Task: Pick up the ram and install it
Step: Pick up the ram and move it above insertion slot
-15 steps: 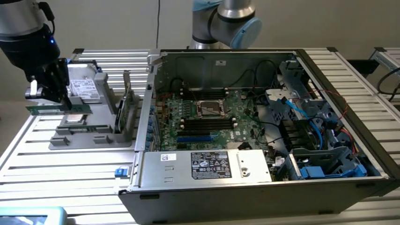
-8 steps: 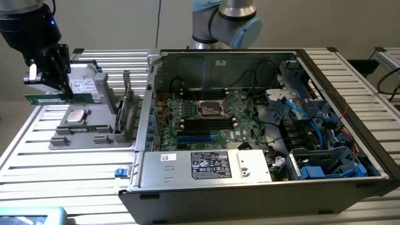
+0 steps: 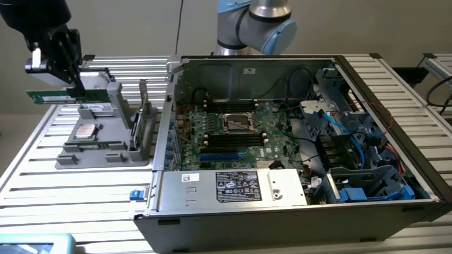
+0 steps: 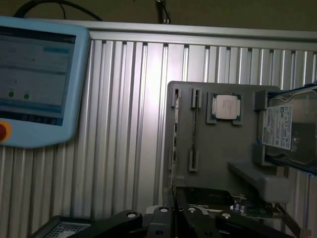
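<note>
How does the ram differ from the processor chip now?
The ram is a long, narrow green stick; the processor chip is small, square, silver. The ram is held up in the gripper, clear of the grey tray; the processor chip lies flat in it. Both are outside the PC case.

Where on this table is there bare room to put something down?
The table is bare between the grey tray and the blue pendant, and beside the computer case on the exterior view's right. Inside the case, cables crowd the right side.
</note>
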